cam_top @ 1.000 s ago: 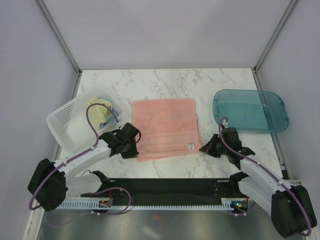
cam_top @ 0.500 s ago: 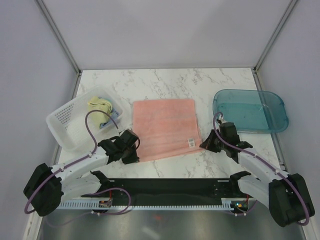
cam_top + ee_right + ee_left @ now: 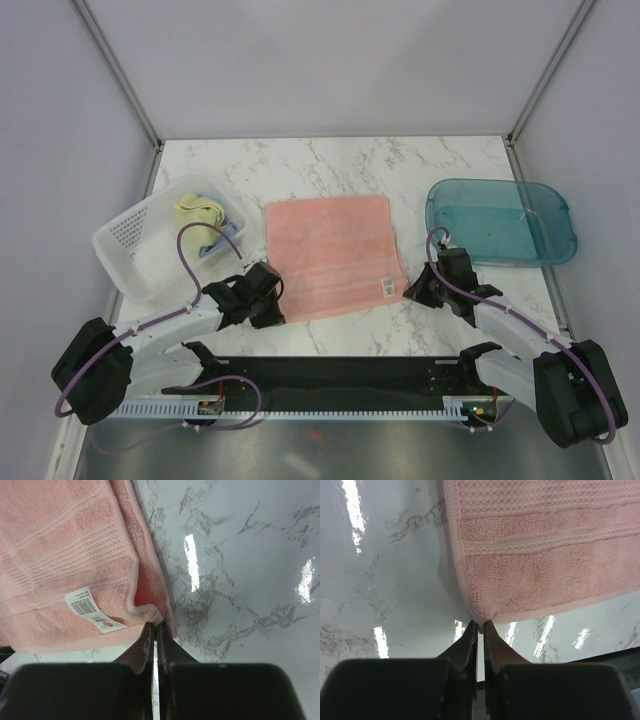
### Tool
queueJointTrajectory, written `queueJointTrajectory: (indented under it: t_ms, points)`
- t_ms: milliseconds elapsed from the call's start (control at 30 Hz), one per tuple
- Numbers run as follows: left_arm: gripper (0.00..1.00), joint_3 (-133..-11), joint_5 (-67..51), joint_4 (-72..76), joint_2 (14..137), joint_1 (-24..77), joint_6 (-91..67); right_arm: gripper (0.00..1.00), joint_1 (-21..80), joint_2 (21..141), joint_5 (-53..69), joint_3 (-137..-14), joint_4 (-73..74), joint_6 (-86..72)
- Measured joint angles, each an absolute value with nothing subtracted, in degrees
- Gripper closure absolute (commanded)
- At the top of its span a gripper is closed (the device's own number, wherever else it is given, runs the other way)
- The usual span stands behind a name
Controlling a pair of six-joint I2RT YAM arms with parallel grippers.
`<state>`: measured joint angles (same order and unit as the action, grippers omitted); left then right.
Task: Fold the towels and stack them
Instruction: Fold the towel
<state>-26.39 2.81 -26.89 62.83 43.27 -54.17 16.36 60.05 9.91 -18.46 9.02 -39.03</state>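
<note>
- Since a second ago, has nudged the near right corner of the salmon-pink towel (image 3: 330, 255) slightly toward 12 o'clock; otherwise flat mid-table.
- Pinches its 7 o'clock corner with left gripper (image 3: 480, 626), its 5 o'clock corner with right gripper (image 3: 155, 627), jaws pressed on cloth.
- Shows white tag (image 3: 92, 611) with barcode; print unreadable.
- Keeps pale-yellow-and-teal towel (image 3: 198, 213) in white basket (image 3: 125, 245), 9 o'clock.

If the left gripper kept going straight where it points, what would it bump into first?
Probably the marble table top: the left gripper pinches the towel's near corner, and the table lies just under its fingertips.
</note>
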Motion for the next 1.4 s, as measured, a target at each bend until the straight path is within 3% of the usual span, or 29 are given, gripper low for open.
queueJointTrajectory:
  t_ms: [33,67,100,167,367,467,733,967,1033,1400]
  points:
    - [0.84,-26.39,2.81,-26.79,62.83,43.27,-54.17,0.94,16.38,60.01,9.67,-18.44,9.02,-39.33]
    - [0.7,-26.35,2.81,-26.65,62.83,43.29,-54.19,0.91,16.36,59.99,9.52,-18.44,9.02,-39.55]
    - [0.64,-26.33,2.87,-26.63,62.85,43.29,-54.17,0.84,16.38,59.94,9.34,-18.41,9.02,-39.86]
    - [0.55,-26.39,2.81,-26.74,62.96,43.33,-54.46,0.79,16.36,59.66,8.78,-18.39,9.06,-40.45]
    - [0.43,-29.85,2.96,-31.75,63.22,43.44,-54.41,0.59,16.25,54.5,5.28,-19.14,14.7,-41.74]
    - [0.41,-35.33,3.77,-36.38,63.11,43.46,-53.84,0.51,16.25,51.24,3.46,-22.17,19.88,-42.19]
    - [0.36,-57.63,11.44,-44.1,64.23,43.03,-46.5,0.42,16.21,50.52,3.31,-35.88,24.84,-41.43]
    - [0.39,-75.79,16.69,-44.27,76.34,34.83,-34.02,0.42,15.94,75.77,7.44,-62.52,21.74,-27.92]
    - [0.45,-79.35,16.19,-44.14,81.58,31.11,-30.87,0.43,15.38,82.94,9.19,-68.99,20.16,-24.03]
    - [0.48,-90.78,5.89,-43.68,102.78,19.03,-15.88,0.47,12.23,110.19,18.22,-88.66,25.12,-7.35]
